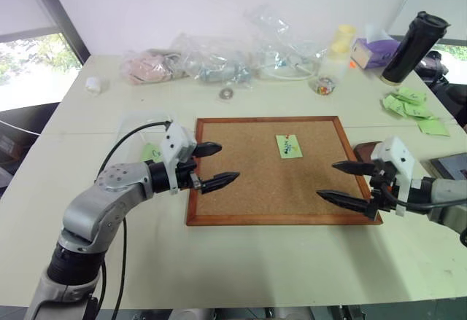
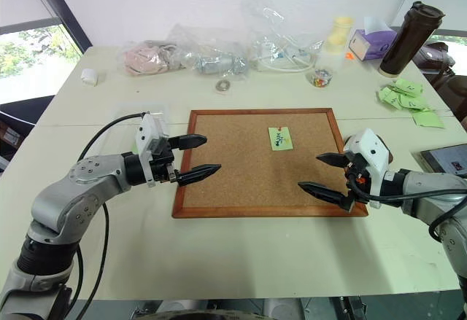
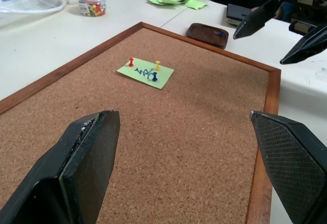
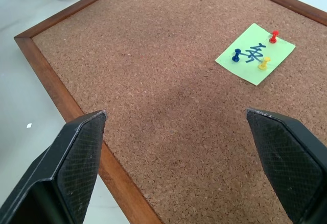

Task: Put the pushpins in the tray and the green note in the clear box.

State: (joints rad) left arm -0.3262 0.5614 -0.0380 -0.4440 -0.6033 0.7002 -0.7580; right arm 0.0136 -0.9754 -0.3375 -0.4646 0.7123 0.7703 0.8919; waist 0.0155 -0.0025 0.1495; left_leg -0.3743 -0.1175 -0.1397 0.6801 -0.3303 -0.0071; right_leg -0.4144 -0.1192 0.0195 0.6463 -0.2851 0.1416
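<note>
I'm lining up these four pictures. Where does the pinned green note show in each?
Left eye view: green note on the cork board, upper right of centre.
Right eye view: same spot.
Left wrist view: beyond the open fingers.
Right wrist view: far corner.
Shared landmark: the board's wooden frame.

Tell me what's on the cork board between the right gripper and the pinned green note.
Nothing: in the right wrist view, bare cork board runs from the open right gripper to the green note, which is held down by red, blue and yellow pushpins.
</note>
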